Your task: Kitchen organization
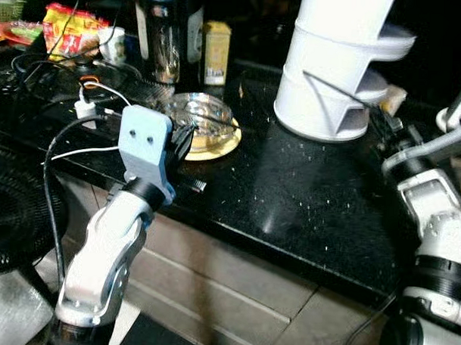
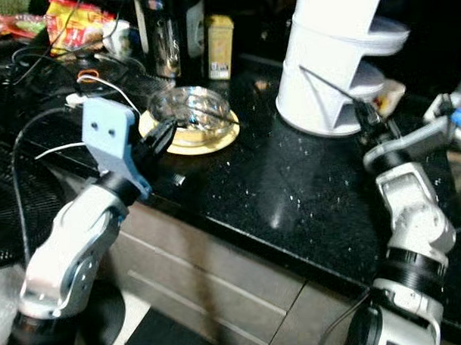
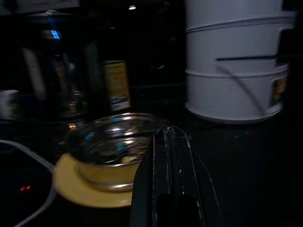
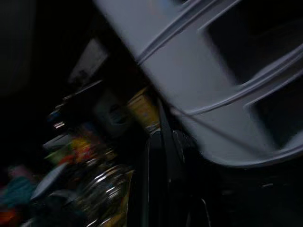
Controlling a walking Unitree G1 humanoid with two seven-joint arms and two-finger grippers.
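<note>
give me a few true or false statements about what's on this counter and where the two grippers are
1. The glass bowl sits on a yellow plate. True.
2. The left gripper is beside the bowl. True.
3. The white tiered rack lies tipped on its side. False: it stands upright on the black counter.
4. The left gripper's fingers are spread wide. False: they are shut together.
5. The right gripper is near the rack's base. True.

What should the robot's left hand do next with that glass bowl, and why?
Probably ease the left gripper forward and open it at the glass bowl's rim. Its fingers look shut beside the bowl, which sits on a yellow plate, not yet grasped.
</note>
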